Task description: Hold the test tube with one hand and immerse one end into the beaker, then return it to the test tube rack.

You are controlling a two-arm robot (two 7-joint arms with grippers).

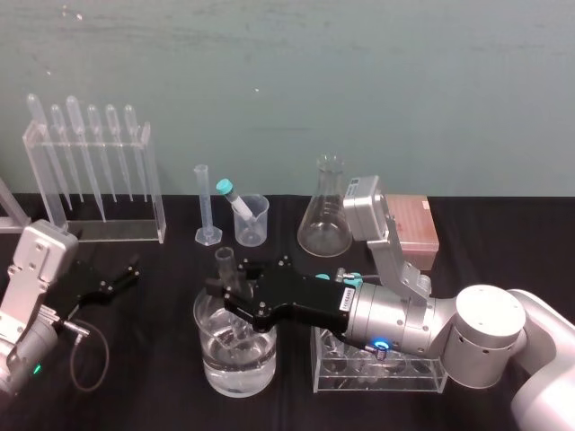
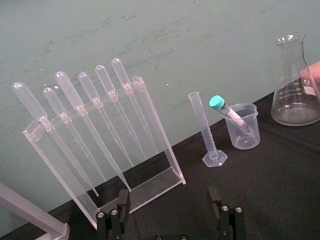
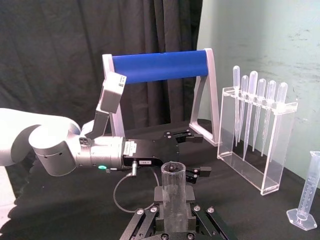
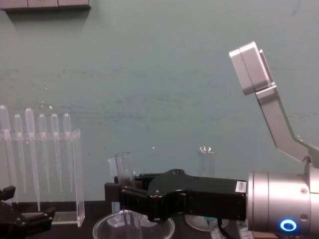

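Test tube (image 1: 225,265) upright, pinched in R gripper (image 1: 229,287) jaws; head cam shows tip in beaker (image 1: 238,377) beneath. L gripper (image 1: 121,277) parked, agape, empty.

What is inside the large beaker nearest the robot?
The beaker holds clear liquid and the lower end of the test tube, held by the right gripper, which covers its middle.

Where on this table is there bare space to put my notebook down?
Bare cloth lies between the left claw and the beaker, in front of the pipette stand. Crowded: the back row of cylinder, small cup and flask, and the beaker, where the right claw holds the test tube beside the clear rack.
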